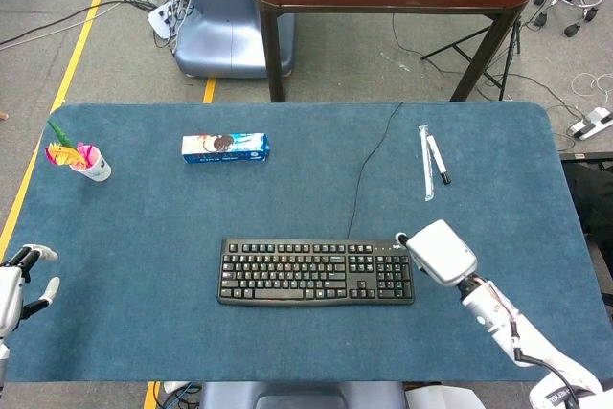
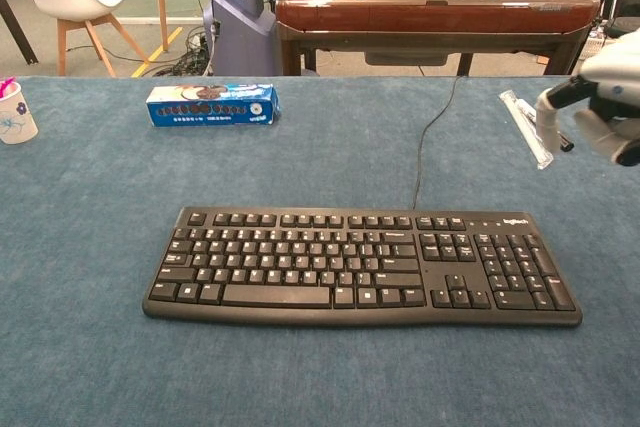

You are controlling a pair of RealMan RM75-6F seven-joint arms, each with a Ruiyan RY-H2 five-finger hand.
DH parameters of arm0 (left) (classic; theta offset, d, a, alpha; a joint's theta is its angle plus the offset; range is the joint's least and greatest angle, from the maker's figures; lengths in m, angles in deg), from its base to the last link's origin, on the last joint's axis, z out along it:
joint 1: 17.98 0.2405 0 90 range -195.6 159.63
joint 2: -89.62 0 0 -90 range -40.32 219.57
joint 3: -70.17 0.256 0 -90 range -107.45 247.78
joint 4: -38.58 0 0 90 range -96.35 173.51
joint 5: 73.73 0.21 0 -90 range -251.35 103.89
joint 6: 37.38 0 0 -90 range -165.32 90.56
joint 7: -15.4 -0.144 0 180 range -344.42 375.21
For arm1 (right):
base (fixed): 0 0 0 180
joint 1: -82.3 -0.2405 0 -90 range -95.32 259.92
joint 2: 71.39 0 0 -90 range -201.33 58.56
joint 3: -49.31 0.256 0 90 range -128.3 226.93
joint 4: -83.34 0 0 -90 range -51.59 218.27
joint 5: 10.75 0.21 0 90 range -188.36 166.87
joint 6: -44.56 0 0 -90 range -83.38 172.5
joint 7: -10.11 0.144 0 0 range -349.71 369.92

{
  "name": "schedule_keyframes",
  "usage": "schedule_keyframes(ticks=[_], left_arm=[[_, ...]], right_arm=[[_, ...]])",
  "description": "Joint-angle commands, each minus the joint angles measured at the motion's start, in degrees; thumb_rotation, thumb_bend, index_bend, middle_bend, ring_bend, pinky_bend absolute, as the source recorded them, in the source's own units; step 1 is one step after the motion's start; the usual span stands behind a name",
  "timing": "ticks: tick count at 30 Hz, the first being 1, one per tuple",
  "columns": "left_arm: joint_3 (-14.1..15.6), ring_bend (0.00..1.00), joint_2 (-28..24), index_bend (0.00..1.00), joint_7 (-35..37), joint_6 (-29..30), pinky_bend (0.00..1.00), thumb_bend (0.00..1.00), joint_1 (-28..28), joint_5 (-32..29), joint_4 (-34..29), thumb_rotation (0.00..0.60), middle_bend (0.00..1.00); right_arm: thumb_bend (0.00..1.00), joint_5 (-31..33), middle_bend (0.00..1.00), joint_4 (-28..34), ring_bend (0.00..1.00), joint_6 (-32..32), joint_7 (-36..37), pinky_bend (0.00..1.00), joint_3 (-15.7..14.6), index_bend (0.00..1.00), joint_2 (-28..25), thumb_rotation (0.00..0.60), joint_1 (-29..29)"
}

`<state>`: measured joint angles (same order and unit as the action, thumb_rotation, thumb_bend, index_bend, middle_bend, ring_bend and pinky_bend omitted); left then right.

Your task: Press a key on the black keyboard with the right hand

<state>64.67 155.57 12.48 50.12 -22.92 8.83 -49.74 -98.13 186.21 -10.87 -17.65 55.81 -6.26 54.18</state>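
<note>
Head view shows the black keyboard (image 1: 317, 272) lying square toward the near edge of the blue table (image 1: 144, 208), its cable running to the far edge. The right hand (image 1: 439, 252) hovers just beside the keyboard's right end, near the number pad; it holds nothing, and one finger points down in the chest view, but I cannot tell how the others lie. No key looks touched, so the press is not yet made. The left hand (image 1: 13, 284) hovers at the near left corner, empty with fingers apart.

Right hand (image 1: 441, 252) hovers beside the keyboard's (image 1: 316, 272) right end.
</note>
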Motion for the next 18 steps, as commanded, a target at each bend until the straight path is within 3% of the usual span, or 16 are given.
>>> schedule_keyframes(ticks=[1,10,18], left_arm=[[-0.12,0.57,0.02,0.42,0.45,-0.28,0.85,0.28,-0.03,-0.37,0.16,0.6,0.38],[-0.53,0.57,-0.36,0.42,1.18,-0.16,0.85,0.28,0.2,-1.14,0.32,0.6,0.38],[-0.78,0.57,-0.39,0.42,1.12,-0.24,0.85,0.28,0.23,-1.66,0.4,0.6,0.38]], right_arm=[[1.0,3.32,1.0,0.52,1.0,4.79,-4.87,1.0,0.71,0.47,2.82,0.6,-3.63],[1.0,8.07,1.0,-0.22,1.0,9.86,-13.49,1.0,-0.89,0.46,8.47,0.6,-8.64],[1.0,9.95,1.0,-2.04,1.0,11.06,-15.66,1.0,-2.41,0.46,11.5,0.6,-11.12]])
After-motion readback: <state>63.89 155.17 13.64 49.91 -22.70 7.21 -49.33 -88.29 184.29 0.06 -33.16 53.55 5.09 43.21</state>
